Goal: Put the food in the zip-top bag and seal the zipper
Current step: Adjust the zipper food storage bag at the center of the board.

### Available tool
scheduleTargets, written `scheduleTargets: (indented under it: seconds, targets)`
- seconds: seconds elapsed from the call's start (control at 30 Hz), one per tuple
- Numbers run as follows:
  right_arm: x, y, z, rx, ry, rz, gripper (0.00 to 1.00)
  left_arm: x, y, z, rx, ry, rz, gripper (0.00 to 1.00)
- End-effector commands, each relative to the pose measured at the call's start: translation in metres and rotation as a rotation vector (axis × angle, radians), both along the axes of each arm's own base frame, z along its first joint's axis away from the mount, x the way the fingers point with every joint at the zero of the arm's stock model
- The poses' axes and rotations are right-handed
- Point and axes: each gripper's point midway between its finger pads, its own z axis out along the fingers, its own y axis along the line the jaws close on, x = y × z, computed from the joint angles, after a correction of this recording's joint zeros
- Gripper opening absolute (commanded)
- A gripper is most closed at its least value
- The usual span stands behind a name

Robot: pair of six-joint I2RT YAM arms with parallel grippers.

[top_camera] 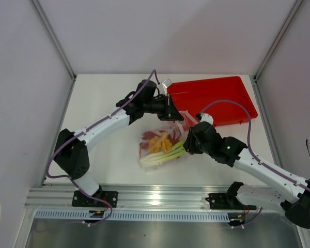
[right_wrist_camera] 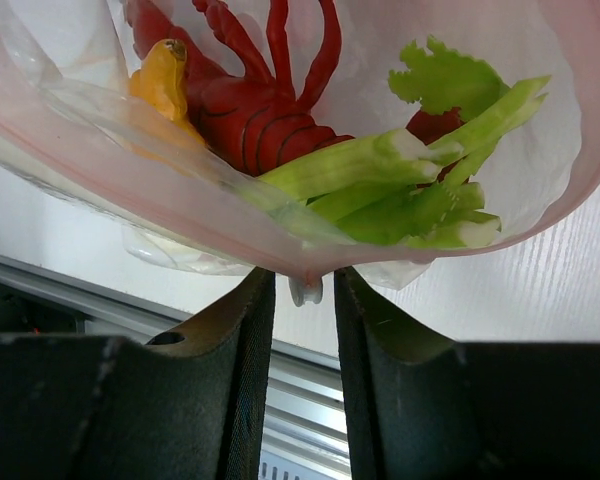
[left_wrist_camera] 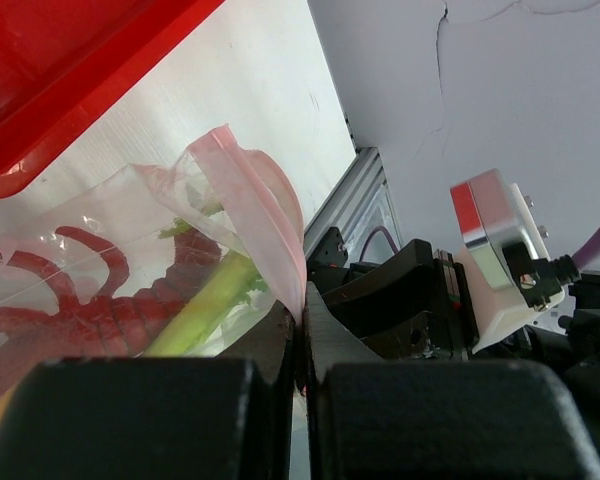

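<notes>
Sealing alone remains: the food (top_camera: 163, 143) lies inside the zip-top bag (top_camera: 148, 135) at seven o'clock of the red tray (top_camera: 217, 98), left gripper (left_wrist_camera: 302, 340) clamped on the zipper (left_wrist_camera: 255, 215), right gripper (right_wrist_camera: 304, 302) narrowly apart astride its white slider (right_wrist_camera: 306, 290), not yet pinching.

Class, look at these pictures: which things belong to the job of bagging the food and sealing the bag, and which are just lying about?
Belongs to the job: clear bag, pink zipper strip, green stalk, yellow pieces, red spiky piece, left gripper, right gripper.
Just lying about: red tray.
</notes>
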Motion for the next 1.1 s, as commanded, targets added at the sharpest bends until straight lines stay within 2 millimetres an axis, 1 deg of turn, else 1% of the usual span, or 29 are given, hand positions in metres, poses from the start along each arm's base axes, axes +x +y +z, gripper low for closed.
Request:
scheduleTargets:
  seconds: [0.0, 0.13, 0.17, 0.23, 0.27, 0.3, 0.33, 0.4, 0.43, 0.47, 0.5, 0.53, 0.57, 0.6, 0.63, 0.67, 0.7, 0.73, 0.77, 0.8, 0.83, 0.87, 0.9, 0.93, 0.97, 1.0, 1.03, 1.07]
  targets:
    - [0.006, -0.005, 0.0, -0.036, -0.047, -0.05, 0.33, -0.01, -0.001, 0.049, -0.098, -0.099, -0.047, 0.01]
    - [0.008, -0.005, -0.001, -0.055, -0.069, -0.055, 0.32, -0.01, -0.001, 0.05, -0.103, -0.101, -0.046, 0.01]
    - [0.01, -0.004, -0.002, -0.061, -0.072, -0.057, 0.29, -0.01, -0.001, 0.051, -0.103, -0.101, -0.046, 0.01]
    - [0.012, -0.004, -0.001, -0.071, -0.075, -0.058, 0.2, -0.01, 0.0, 0.05, -0.101, -0.101, -0.045, 0.01]
    - [0.014, -0.003, -0.001, -0.077, -0.076, -0.06, 0.09, -0.011, 0.0, 0.05, -0.1, -0.101, -0.047, 0.01]
    - [0.016, -0.004, -0.003, -0.094, -0.075, -0.065, 0.04, -0.011, 0.001, 0.052, -0.102, -0.106, -0.046, 0.01]
    - [0.018, -0.002, 0.003, -0.09, -0.086, -0.066, 0.0, -0.012, 0.002, 0.053, -0.103, -0.112, -0.046, 0.01]
    - [0.02, -0.003, 0.006, -0.127, -0.095, -0.041, 0.0, -0.013, 0.004, 0.053, -0.101, -0.123, -0.043, 0.03]
    - [0.021, -0.002, 0.011, -0.138, -0.104, -0.031, 0.0, -0.011, 0.007, 0.05, -0.09, -0.13, -0.029, 0.08]
    - [0.022, -0.001, 0.025, -0.154, -0.125, -0.003, 0.0, -0.012, 0.012, 0.057, -0.097, -0.149, -0.017, 0.1]
    - [0.023, 0.0, 0.033, -0.162, -0.137, 0.01, 0.0, -0.011, 0.015, 0.061, -0.103, -0.168, -0.005, 0.13]
    - [0.023, 0.002, 0.044, -0.163, -0.152, 0.027, 0.0, -0.012, 0.023, 0.062, -0.097, -0.189, 0.022, 0.22]
    - [0.024, 0.005, 0.068, -0.153, -0.192, 0.056, 0.0, -0.009, 0.029, 0.066, -0.097, -0.209, 0.042, 0.25]
    - [0.024, 0.007, 0.081, -0.141, -0.21, 0.074, 0.0, -0.009, 0.035, 0.065, -0.089, -0.236, 0.048, 0.32]
    - [0.024, 0.01, 0.093, -0.125, -0.228, 0.098, 0.0, -0.009, 0.04, 0.071, -0.091, -0.265, 0.059, 0.36]
    - [0.021, 0.021, 0.115, -0.071, -0.252, 0.151, 0.0, -0.009, 0.05, 0.085, -0.104, -0.31, 0.084, 0.41]
    - [0.02, 0.023, 0.124, -0.081, -0.281, 0.214, 0.0, -0.009, 0.056, 0.089, -0.1, -0.336, 0.099, 0.47]
    - [0.02, 0.027, 0.13, -0.082, -0.293, 0.25, 0.0, -0.008, 0.063, 0.094, -0.089, -0.365, 0.116, 0.58]
    - [0.021, 0.028, 0.134, -0.091, -0.3, 0.274, 0.0, -0.003, 0.072, 0.096, -0.072, -0.387, 0.157, 0.61]
    - [0.022, 0.03, 0.148, -0.086, -0.33, 0.318, 0.0, -0.007, 0.083, 0.11, -0.077, -0.446, 0.176, 0.65]
    - [0.025, 0.03, 0.153, -0.088, -0.337, 0.336, 0.0, -0.009, 0.09, 0.112, -0.064, -0.462, 0.195, 0.71]
    - [0.027, 0.034, 0.156, -0.091, -0.341, 0.36, 0.0, -0.004, 0.101, 0.116, -0.044, -0.489, 0.245, 0.73]
    - [0.025, 0.041, 0.164, -0.066, -0.357, 0.404, 0.0, -0.011, 0.111, 0.13, -0.053, -0.534, 0.27, 0.75]
    - [0.027, 0.043, 0.178, -0.06, -0.406, 0.435, 0.0, -0.013, 0.119, 0.133, -0.039, -0.567, 0.29, 0.81]
    - [0.03, 0.049, 0.184, -0.051, -0.425, 0.454, 0.0, -0.014, 0.128, 0.131, -0.022, -0.576, 0.316, 0.87]
    - [0.031, 0.053, 0.189, -0.047, -0.439, 0.478, 0.0, -0.012, 0.139, 0.135, -0.004, -0.602, 0.376, 0.92]
    - [0.03, 0.058, 0.203, -0.039, -0.482, 0.518, 0.0, -0.022, 0.152, 0.145, -0.008, -0.651, 0.404, 0.96]
    - [0.029, 0.065, 0.209, -0.02, -0.506, 0.557, 0.0, -0.025, 0.16, 0.149, 0.001, -0.671, 0.432, 0.99]
